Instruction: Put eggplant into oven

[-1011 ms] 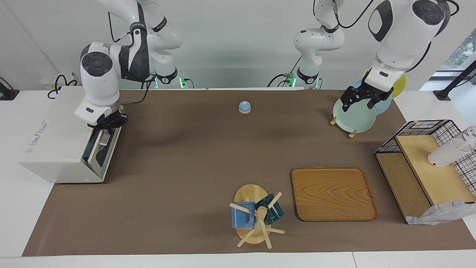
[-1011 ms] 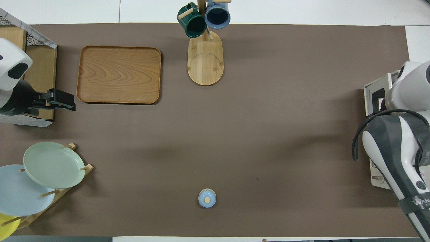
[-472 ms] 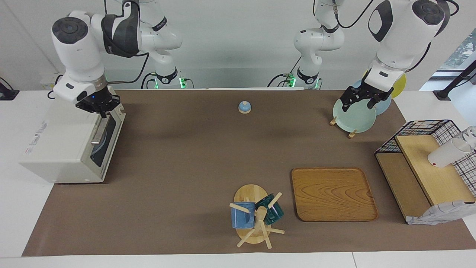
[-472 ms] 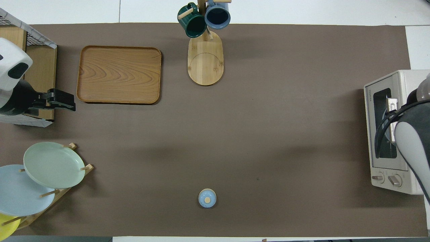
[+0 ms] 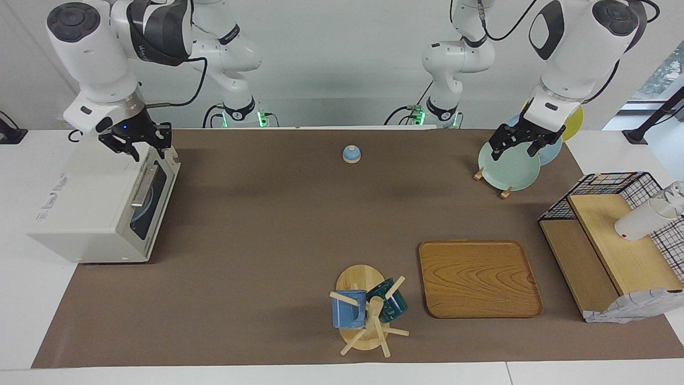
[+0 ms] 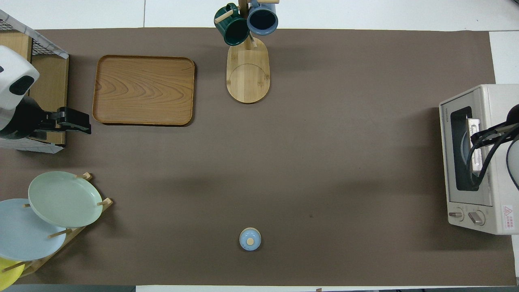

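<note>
Over the oven (image 5: 96,206), right pincer (image 5: 140,145) spread, empty.

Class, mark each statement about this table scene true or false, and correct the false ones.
1. The oven has its door shut. True.
2. The eggplant lies on the wooden tray. False: the tray is bare, and no eggplant shows in either view.
3. The right pincer is up in the air over the oven's top edge, holding nothing. True.
4. The left pincer is over the mug rack. False: it hangs by the plate rack, in front of the green plate.
5. Two mugs hang on the mug rack, one blue and one dark green. True.
6. The small blue bell sits in the wire basket. False: it stands on the brown mat, near the robots.
</note>
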You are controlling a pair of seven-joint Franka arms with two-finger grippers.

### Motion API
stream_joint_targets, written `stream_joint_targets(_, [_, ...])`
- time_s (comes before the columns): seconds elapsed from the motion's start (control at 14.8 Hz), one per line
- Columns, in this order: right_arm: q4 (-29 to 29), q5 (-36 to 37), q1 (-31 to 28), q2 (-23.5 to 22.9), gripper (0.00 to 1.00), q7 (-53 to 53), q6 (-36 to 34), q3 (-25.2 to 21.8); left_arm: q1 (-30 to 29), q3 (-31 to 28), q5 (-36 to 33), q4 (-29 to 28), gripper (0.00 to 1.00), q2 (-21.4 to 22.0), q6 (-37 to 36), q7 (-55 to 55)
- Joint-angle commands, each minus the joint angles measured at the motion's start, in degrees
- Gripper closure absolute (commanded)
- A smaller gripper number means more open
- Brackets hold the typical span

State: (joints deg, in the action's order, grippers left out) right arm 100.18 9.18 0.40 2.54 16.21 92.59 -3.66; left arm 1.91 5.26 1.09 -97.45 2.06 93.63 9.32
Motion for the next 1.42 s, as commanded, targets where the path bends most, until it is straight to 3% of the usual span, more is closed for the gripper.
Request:
stream_joint_targets(0.0, [-1.30, -1.62, -0.75, 0.37, 0.00, 0.40, -0.74, 1.28, -0.76, 0.36, 0.85, 0.60, 0.00, 0.05, -0.46, -0.53])
stream_joint_targets(0.47, [-6.04, -4.09, 0.74, -1.83, 0.00, -6.44, -4.08, 1.29, -0.76, 0.36, 0.85, 0.60, 0.00, 0.05, -0.46, -0.53])
stream_joint_targets(1.35, [-6.31, -9.00, 0.48, -1.66, 0.00, -8.47, -4.52, 1.03, -0.76, 0.27, 0.85, 0.60, 0.00, 0.05, -0.46, -0.53])
